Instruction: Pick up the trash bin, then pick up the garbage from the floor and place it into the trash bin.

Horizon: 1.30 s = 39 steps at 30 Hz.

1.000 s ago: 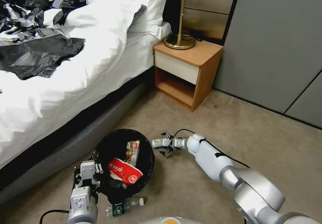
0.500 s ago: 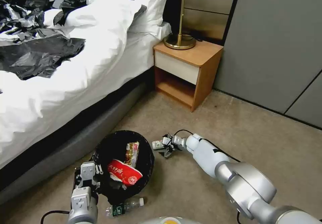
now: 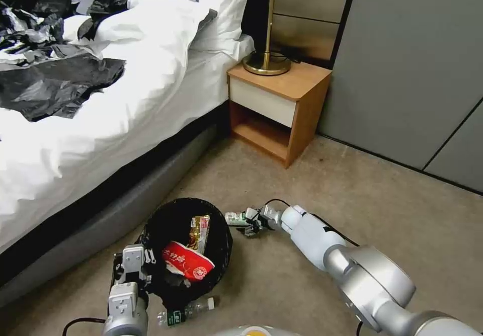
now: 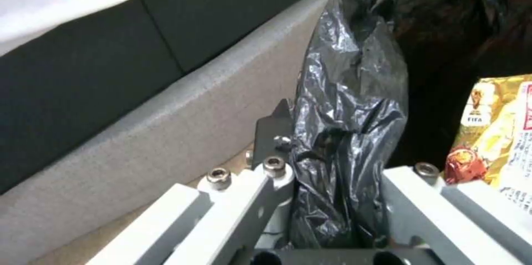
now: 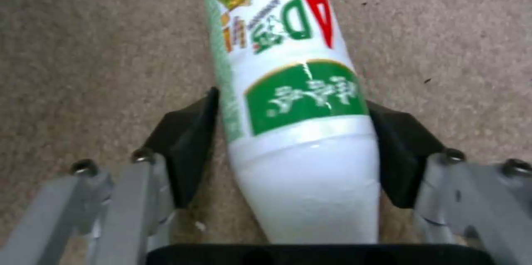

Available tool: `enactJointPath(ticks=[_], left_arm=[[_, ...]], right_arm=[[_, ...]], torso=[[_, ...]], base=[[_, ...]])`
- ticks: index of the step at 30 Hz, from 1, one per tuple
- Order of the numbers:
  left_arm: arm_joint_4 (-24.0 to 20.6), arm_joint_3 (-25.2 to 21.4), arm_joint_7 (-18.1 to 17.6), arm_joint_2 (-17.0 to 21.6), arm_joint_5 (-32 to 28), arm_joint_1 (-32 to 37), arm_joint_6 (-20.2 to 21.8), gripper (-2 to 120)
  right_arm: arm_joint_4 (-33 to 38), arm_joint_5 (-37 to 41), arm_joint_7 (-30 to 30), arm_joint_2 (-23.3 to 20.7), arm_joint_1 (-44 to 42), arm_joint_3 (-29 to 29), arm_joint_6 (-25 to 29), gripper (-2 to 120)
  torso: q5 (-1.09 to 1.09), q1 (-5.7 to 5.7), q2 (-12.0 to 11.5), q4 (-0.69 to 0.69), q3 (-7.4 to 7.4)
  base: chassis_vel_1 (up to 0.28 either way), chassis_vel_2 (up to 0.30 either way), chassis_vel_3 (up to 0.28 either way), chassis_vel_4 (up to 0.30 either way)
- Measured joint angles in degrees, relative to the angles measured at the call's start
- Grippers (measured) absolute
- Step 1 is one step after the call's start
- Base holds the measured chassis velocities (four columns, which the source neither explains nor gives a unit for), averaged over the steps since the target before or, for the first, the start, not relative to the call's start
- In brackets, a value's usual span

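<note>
The trash bin [image 3: 221,245], lined with a black bag, stands on the carpet beside the bed. A red wrapper [image 3: 187,264] and a yellow wrapper [image 3: 198,228] lie inside it. My left gripper [image 3: 135,264] is shut on the bin's left rim; in the left wrist view its fingers [image 4: 272,173] pinch the black liner [image 4: 343,102]. Just right of the bin, low over the floor, my right gripper [image 3: 250,221] is closing on a small white bottle with a green label [image 3: 235,219]. In the right wrist view the black pads [image 5: 188,144] are closing in on both sides of that bottle [image 5: 294,90].
A clear bottle with a green label [image 3: 186,312] lies on the carpet in front of the bin. The bed [image 3: 100,124], with black plastic sheets [image 3: 55,82] on it, runs along the left. A wooden nightstand [image 3: 276,109] with a lamp stands behind. Open carpet lies to the right.
My right forearm has sunk lower and its fingers have drawn in around the small bottle. The camera has shifted slightly. The left gripper and the bin have stayed put.
</note>
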Motion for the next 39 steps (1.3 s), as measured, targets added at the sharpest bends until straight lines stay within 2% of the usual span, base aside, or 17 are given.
enactJointPath(ticks=[7,18,22,26,28,29,31,33,34,35,37,38,39], left_arm=[[0.0,0.1,0.0,-0.1,0.0,-0.2,0.0,3],[0.2,-0.1,0.0,0.0,-0.3,-0.6,0.0,3],[0.2,-0.2,0.0,0.2,-0.6,-0.8,0.0,3],[0.4,-0.3,0.0,0.8,-1.1,-1.2,0.2,3],[0.9,-0.6,0.0,1.2,-1.4,-1.4,0.3,3],[0.9,-0.6,0.0,1.2,-1.4,-1.4,0.3,3],[1.0,-0.8,0.0,1.6,-1.7,-1.6,0.3,3],[1.1,-0.8,0.0,1.8,-2.0,-1.9,0.4,3],[1.1,-0.8,0.0,1.8,-2.0,-1.9,0.4,3],[1.1,-0.8,0.0,1.9,-2.1,-2.0,0.4,3],[1.1,-0.8,0.0,2.0,-2.3,-2.2,0.5,3],[1.1,-0.8,0.0,2.0,-2.3,-2.2,0.5,3],[1.1,-0.8,0.0,2.1,-2.4,-2.3,0.6,3]], right_arm=[[0.5,1.0,0.0,-0.1,-0.9,0.1,0.0,46],[2.0,4.1,0.1,-0.3,-2.0,0.1,-1.3,45],[3.3,7.4,0.7,-0.6,-2.9,0.0,-1.7,45],[7.3,12.5,3.0,-1.8,-5.0,0.0,-1.9,43],[12.3,15.5,5.7,-3.2,-6.7,0.3,-2.0,41],[12.3,15.5,5.7,-3.2,-6.7,0.3,-2.0,41],[19.2,19.3,8.4,-5.4,-8.6,0.6,-2.3,41],[28.3,23.8,10.5,-8.0,-10.9,1.2,-3.2,41],[28.3,23.8,10.5,-8.0,-10.9,1.2,-3.2,41],[33.2,26.1,11.4,-9.2,-12.0,1.9,-3.3,41],[40.8,28.9,12.6,-10.5,-13.7,3.3,-2.4,40],[40.8,28.9,12.6,-10.5,-13.7,3.3,-2.4,40],[46.4,30.6,13.4,-11.5,-15.1,4.4,-1.9,40]], torso=[[0.01,0.0,0.0,0.02,0.0],[0.01,0.01,0.0,0.02,0.02],[0.01,0.01,0.0,0.03,0.03],[0.15,0.03,-0.1,0.11,0.08],[0.12,0.04,-0.1,0.14,0.09],[0.12,0.04,-0.1,0.14,0.09],[0.08,0.03,-0.1,0.13,0.06],[0.06,0.04,-0.1,0.06,0.06],[0.06,0.04,-0.1,0.06,0.06],[0.04,0.03,-0.1,0.02,0.05],[0.05,0.03,-0.1,0.04,0.04],[0.05,0.03,-0.1,0.04,0.04],[0.04,0.03,-0.1,0.05,0.04]], base=[[0.0,0.0,0.0,0.0],[0.0,0.0,0.0,0.0],[0.0,0.0,0.0,0.0],[0.0,0.0,0.0,0.0],[0.0,0.0,0.0,0.0],[0.0,0.0,0.0,0.0],[0.0,0.0,0.0,0.0],[0.0,0.0,0.0,0.0],[0.0,0.0,0.0,0.0],[0.0,0.0,0.0,0.0],[0.0,0.0,0.0,0.0],[0.0,0.0,0.0,0.0],[0.0,0.0,0.0,0.0]])
